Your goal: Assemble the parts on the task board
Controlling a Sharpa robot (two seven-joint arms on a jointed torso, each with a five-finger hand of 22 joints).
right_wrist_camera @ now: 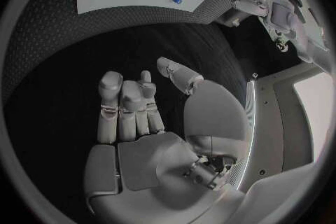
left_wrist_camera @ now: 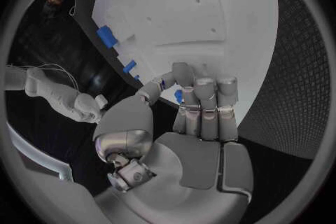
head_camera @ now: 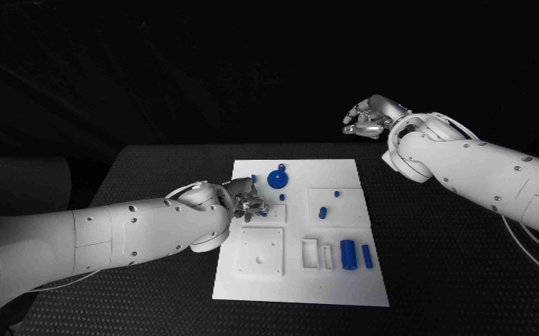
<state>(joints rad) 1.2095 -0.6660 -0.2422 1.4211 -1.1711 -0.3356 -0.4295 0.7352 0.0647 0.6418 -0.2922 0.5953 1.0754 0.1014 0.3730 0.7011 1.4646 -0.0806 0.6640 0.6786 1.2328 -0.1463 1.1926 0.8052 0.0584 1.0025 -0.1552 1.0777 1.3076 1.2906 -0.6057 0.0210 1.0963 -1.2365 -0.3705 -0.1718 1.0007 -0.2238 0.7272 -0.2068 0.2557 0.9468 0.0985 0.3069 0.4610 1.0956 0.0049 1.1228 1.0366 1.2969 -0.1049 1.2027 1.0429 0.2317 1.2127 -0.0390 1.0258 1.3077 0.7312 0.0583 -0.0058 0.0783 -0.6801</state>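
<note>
a black table point(head_camera: 157, 164) with a fine dotted, mesh-like surface fills the lower part of the head view, its far edge meeting a dark, unlit background. the same textured black top point(left_wrist_camera: 294, 67) curves through the left wrist view, and appears again point(right_wrist_camera: 84, 39) in the right wrist view.
</note>
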